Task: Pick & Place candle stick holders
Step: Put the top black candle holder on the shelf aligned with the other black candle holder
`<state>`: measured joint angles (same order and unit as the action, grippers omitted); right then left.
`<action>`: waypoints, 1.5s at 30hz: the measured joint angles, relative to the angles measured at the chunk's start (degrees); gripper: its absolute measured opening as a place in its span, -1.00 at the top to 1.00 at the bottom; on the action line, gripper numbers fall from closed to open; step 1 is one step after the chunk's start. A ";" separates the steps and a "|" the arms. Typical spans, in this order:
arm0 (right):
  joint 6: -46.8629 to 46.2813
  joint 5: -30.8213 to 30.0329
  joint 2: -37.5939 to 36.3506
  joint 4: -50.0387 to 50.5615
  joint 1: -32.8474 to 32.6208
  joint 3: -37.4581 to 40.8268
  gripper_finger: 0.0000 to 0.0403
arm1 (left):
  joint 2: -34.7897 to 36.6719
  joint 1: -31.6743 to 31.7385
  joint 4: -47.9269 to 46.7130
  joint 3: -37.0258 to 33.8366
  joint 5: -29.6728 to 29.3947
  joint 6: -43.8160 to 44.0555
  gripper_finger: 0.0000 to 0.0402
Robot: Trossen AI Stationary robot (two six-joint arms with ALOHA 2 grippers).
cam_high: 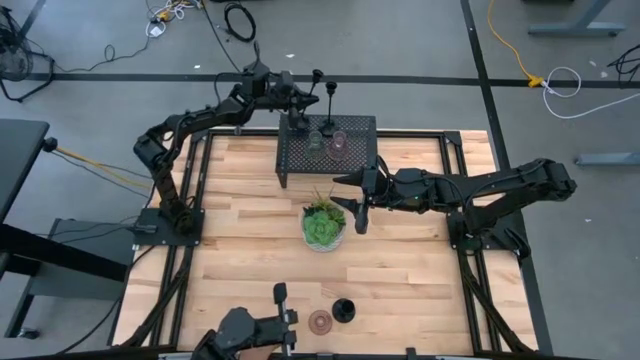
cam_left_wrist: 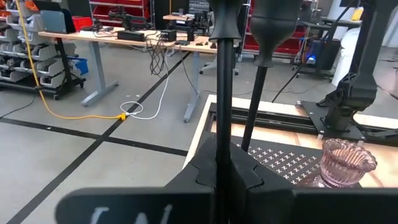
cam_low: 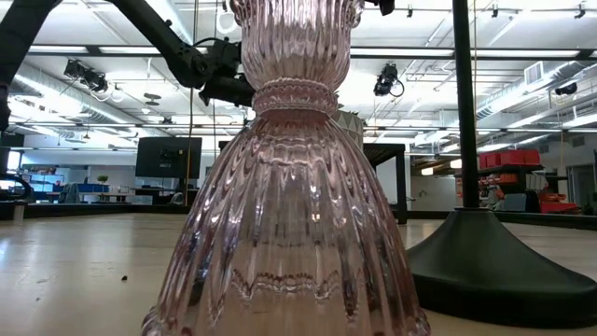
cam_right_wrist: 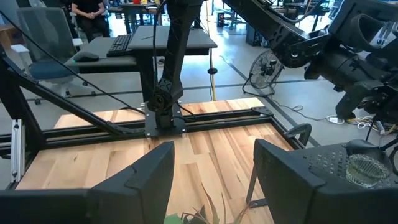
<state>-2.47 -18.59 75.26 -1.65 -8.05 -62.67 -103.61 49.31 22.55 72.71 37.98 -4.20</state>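
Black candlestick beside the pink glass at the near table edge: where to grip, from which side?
Black candlestick: pinch its thin upright stem above the flared base, from the side away from the pink glass close beside it.

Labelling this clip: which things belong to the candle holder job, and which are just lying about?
Job: black candlestick in the left gripper; second candlestick, pink cup and greenish cup on the black mesh rack; front pink cup and front candlestick on the table.
Lying about: leafy plant in a bowl; the rack; right gripper, open, beside the plant.
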 joint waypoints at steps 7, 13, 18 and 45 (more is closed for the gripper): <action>-0.28 0.00 0.00 0.00 -0.02 0.00 -0.09 | 0.00 -0.23 0.33 0.00 0.18 0.15 0.94; -0.32 0.00 0.00 -0.01 -0.02 0.00 -0.09 | 0.00 -0.40 0.25 0.00 -0.04 0.38 0.94; -0.37 0.00 0.00 0.00 -0.02 0.00 -0.09 | 0.00 -0.43 -0.21 0.00 -0.66 0.65 0.82; -1.37 0.02 0.00 -0.02 -0.03 0.00 -0.09 | 0.02 -0.43 -0.20 0.00 -0.83 2.51 0.87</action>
<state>-3.83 -18.57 75.26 -1.67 -8.09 -62.67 -103.59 48.88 22.35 72.71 37.15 -1.69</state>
